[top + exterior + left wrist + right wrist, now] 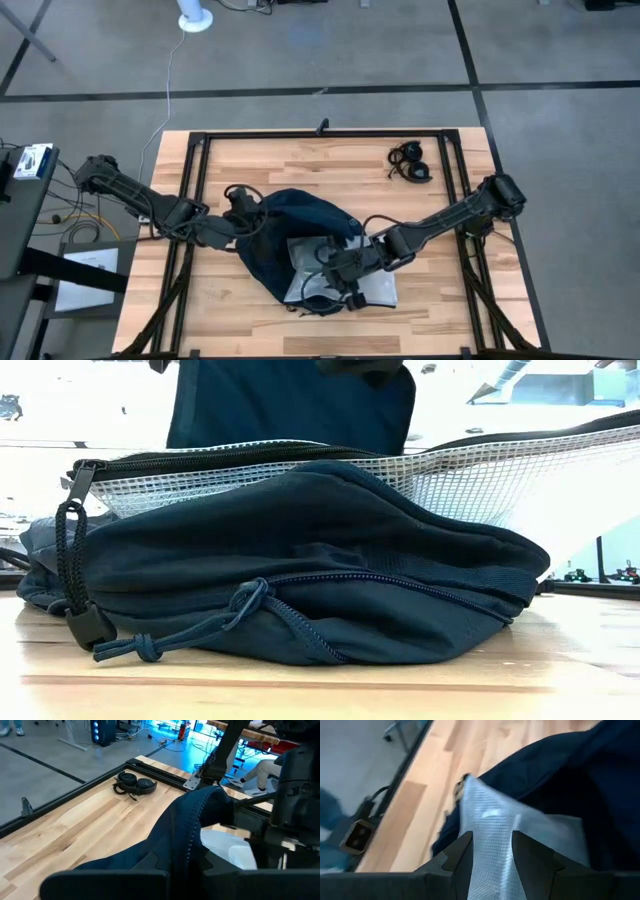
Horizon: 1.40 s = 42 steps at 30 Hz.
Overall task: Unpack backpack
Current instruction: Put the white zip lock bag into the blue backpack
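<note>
Backpack (275,235) mid-table | left end effector (243,222) clamps its rim | right end effector (491,851) open over mesh pouch (492,827)

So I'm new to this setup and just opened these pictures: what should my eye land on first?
The big navy backpack slumped in the middle of the table, with both arms reaching into it. The right gripper is open over a white mesh pouch coming out of the backpack's near side, while the left gripper holds the fabric on the other side. Black headphones lie alone at the far right corner.
</note>
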Each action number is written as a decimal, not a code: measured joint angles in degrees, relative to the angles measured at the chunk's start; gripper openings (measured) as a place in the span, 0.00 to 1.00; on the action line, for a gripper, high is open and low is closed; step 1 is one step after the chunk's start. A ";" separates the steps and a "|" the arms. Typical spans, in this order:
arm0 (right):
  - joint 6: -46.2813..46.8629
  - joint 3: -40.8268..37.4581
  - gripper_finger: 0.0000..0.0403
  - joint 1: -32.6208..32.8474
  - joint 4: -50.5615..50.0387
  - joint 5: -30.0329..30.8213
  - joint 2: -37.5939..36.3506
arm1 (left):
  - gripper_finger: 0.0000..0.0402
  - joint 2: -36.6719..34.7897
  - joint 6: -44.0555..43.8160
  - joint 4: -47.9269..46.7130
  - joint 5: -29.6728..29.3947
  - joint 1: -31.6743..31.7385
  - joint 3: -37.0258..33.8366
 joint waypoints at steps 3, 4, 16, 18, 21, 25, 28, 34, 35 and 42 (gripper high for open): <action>-0.11 0.00 0.32 -0.03 -0.23 -3.49 0.00 | 0.00 0.00 0.22 -0.56 -0.22 0.03 0.00; -0.40 0.00 0.32 -0.05 -0.20 -4.48 0.00 | 0.00 0.00 0.35 -1.17 -0.26 0.18 0.00; -1.17 0.02 0.26 0.53 -0.27 -6.19 0.23 | 0.00 0.00 -3.54 -5.85 0.11 0.38 0.00; -1.36 0.07 0.20 1.14 0.22 -6.19 0.84 | 0.00 0.00 -3.60 -5.95 0.20 -0.31 0.00; -2.22 0.01 0.06 2.01 1.87 -6.20 0.95 | 0.00 0.00 -3.61 -6.06 0.28 -1.03 0.00; -3.63 0.02 0.02 2.71 7.14 -6.06 0.98 | 0.00 0.00 -3.75 -6.10 0.24 -1.57 0.00; -3.74 0.17 0.00 2.00 10.83 -5.87 2.97 | 0.00 0.01 -3.57 -6.04 0.24 -1.57 0.00; -2.72 0.00 0.00 1.04 13.82 -5.58 9.37 | 0.00 0.02 -3.47 -6.75 0.22 -1.57 0.00; -2.46 0.00 0.00 0.87 14.21 -5.68 9.64 | 0.00 0.02 -3.48 -7.01 0.20 -1.57 0.00; -0.11 0.11 0.00 0.06 15.93 -8.16 10.61 | 0.00 0.02 -2.98 -6.22 0.25 -1.57 0.00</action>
